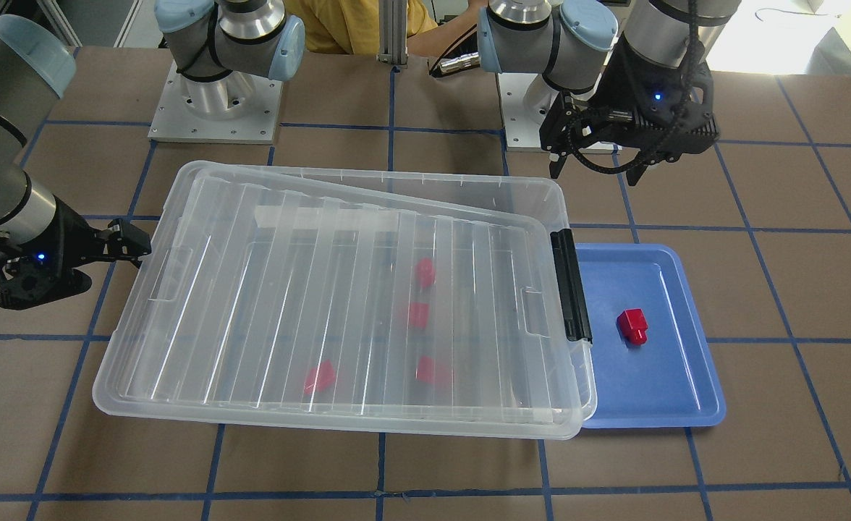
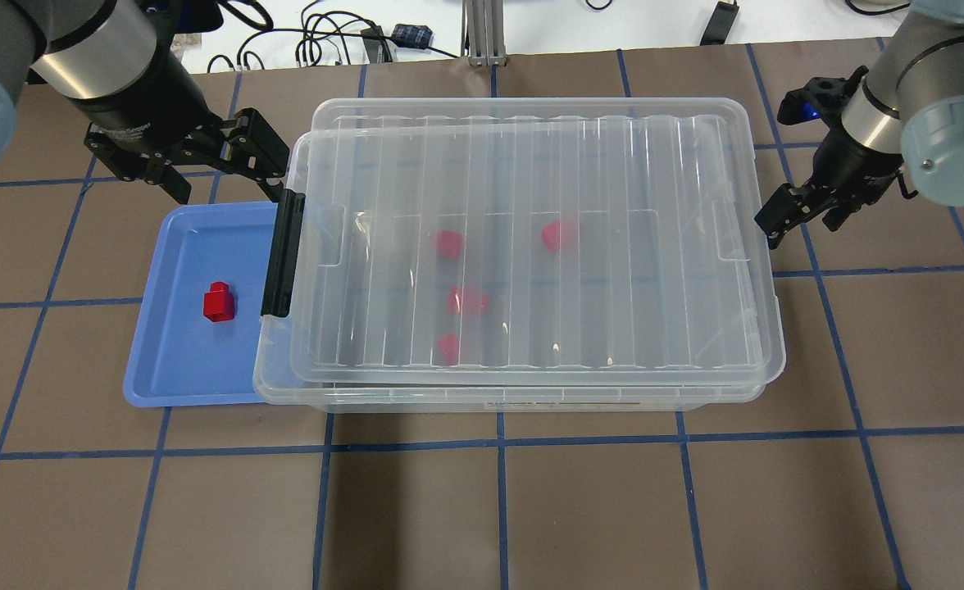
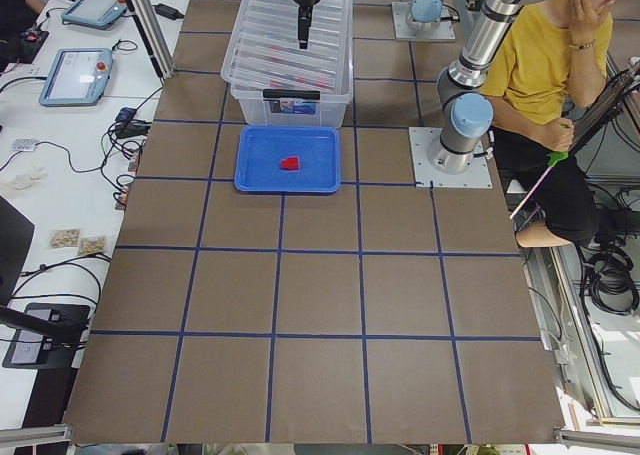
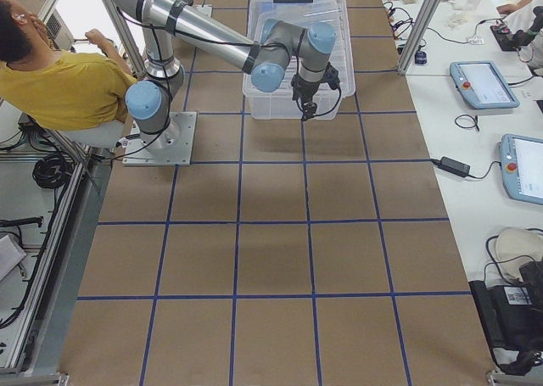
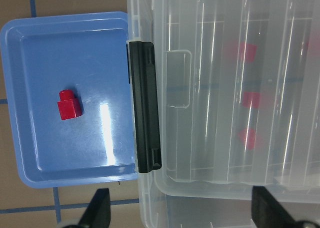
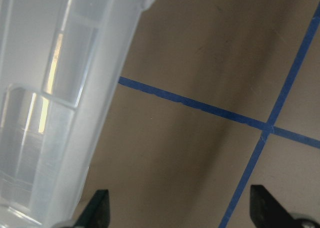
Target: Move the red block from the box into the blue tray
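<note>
One red block [image 1: 632,325] lies in the blue tray [image 1: 657,391], also seen from overhead [image 2: 219,301] and in the left wrist view [image 5: 69,105]. The box [image 2: 613,287] stands beside the tray with its ribbed lid resting slightly askew and its black latch [image 2: 283,252] facing the tray. Several more red blocks [image 2: 467,301] show blurred through the lid. My left gripper [image 2: 203,160] is open and empty, above the tray's far edge near the latch end. My right gripper [image 2: 802,220] is open and empty, just off the box's opposite short end.
The brown table is marked with a blue tape grid [image 2: 498,442]. The arm bases [image 1: 216,108] stand behind the box. A person in a yellow shirt [image 1: 357,25] sits behind the robot. The tray's edge tucks under the box rim.
</note>
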Motion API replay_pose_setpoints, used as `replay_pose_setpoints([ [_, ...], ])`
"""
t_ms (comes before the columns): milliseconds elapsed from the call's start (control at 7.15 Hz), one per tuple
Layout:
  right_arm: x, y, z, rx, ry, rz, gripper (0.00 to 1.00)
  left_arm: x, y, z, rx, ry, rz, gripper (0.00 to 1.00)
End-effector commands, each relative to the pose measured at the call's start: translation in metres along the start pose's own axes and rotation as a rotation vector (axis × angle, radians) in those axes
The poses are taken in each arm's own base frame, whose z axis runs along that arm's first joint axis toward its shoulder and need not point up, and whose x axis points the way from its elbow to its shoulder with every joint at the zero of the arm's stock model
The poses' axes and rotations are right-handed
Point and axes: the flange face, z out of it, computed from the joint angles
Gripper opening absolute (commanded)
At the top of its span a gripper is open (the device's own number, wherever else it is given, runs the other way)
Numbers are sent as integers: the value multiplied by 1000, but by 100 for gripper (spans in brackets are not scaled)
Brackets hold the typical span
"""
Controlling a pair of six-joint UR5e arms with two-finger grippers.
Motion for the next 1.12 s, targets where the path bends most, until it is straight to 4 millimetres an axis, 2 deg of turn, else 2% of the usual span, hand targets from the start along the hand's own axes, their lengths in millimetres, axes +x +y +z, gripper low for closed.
replay_pose_setpoints([
  [0,1,-1,4,-12,-11,-12,100,0,0,0,0,0,0,100],
  [280,7,-8,-8,8,7,-31,100,0,0,0,0,0,0,100],
  [420,12,-13,-29,30,24,-33,100,0,0,0,0,0,2,100],
  [699,9,-13,-103,1,34,68,100,0,0,0,0,0,2,100],
  [839,-10,-16,-135,-16,34,209,100,0,0,0,0,0,2,100],
  [979,-79,-26,-155,-3,63,227,100,0,0,0,0,-2,2,100],
])
